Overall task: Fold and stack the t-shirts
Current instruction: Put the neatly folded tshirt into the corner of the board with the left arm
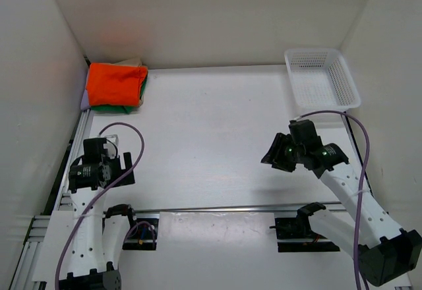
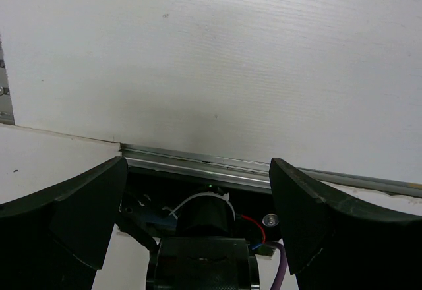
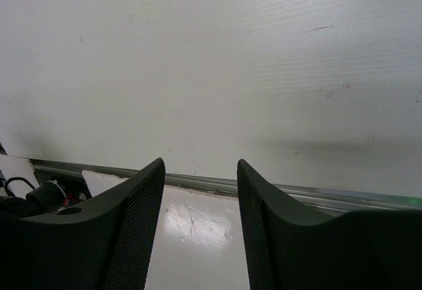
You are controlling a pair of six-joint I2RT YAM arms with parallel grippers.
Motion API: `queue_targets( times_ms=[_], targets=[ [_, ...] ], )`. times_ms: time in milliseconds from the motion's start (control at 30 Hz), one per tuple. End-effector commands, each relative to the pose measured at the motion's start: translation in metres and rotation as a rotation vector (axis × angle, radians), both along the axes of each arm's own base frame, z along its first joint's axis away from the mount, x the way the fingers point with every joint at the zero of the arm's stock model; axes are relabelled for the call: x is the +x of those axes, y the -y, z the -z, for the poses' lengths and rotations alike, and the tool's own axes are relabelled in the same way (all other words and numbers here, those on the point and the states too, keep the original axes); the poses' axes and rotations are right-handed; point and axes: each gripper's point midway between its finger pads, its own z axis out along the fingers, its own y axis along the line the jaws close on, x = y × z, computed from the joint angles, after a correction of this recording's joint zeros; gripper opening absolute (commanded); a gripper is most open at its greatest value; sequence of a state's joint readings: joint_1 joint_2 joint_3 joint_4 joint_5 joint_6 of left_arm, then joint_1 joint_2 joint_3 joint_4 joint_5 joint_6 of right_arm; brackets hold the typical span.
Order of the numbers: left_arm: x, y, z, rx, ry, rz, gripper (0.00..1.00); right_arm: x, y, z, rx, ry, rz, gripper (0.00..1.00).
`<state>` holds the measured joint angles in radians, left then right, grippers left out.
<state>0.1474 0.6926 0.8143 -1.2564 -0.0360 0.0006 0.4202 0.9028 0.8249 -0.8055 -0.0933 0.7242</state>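
The t-shirts lie folded in a stack [image 1: 116, 86] at the far left corner of the table, the orange-red one on top, with green [image 1: 112, 109], lilac and beige edges showing under it. My left gripper [image 1: 99, 169] hovers low over the near left of the table, far from the stack; in its wrist view the fingers [image 2: 86, 207] stand wide apart with nothing between them. My right gripper [image 1: 275, 155] hangs over the right middle of the table. Its jaws are parted over bare table, and its mesh-faced fingers [image 3: 135, 221] hold nothing.
A white mesh basket [image 1: 322, 78] sits at the far right corner. A metal rail [image 1: 231, 208] runs across the near edge of the table. White walls enclose the table on the left, back and right. Purple cables loop from both arms.
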Motion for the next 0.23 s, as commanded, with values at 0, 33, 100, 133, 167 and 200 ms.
queue_targets(
  times_ms=[0, 33, 100, 133, 167, 200],
  targets=[
    [0.0001, 0.0024, -0.0016, -0.018, 0.015, -0.002, 1.0, 0.0001, -0.0019, -0.0038, 0.021, 0.024, 0.0, 0.53],
    [0.0001, 0.0024, -0.0016, -0.018, 0.015, -0.002, 1.0, -0.0019, -0.001, -0.0017, 0.021, 0.023, 0.0, 0.53],
    [0.0001, 0.0024, -0.0016, -0.018, 0.015, -0.002, 1.0, -0.0039, -0.0001, -0.0004, 0.022, 0.026, 0.0, 0.53],
    [0.0001, 0.0024, -0.0016, -0.018, 0.015, -0.002, 1.0, -0.0039, -0.0001, -0.0004, 0.022, 0.026, 0.0, 0.53],
    [0.0001, 0.0024, -0.0016, -0.018, 0.015, -0.002, 1.0, -0.0043, 0.0001, -0.0025, 0.026, 0.035, 0.0, 0.53],
    [0.0002, 0.0023, -0.0006, -0.019, 0.006, -0.002, 1.0, -0.0049, 0.0023, -0.0011, 0.02, 0.042, 0.007, 0.53]
  ],
)
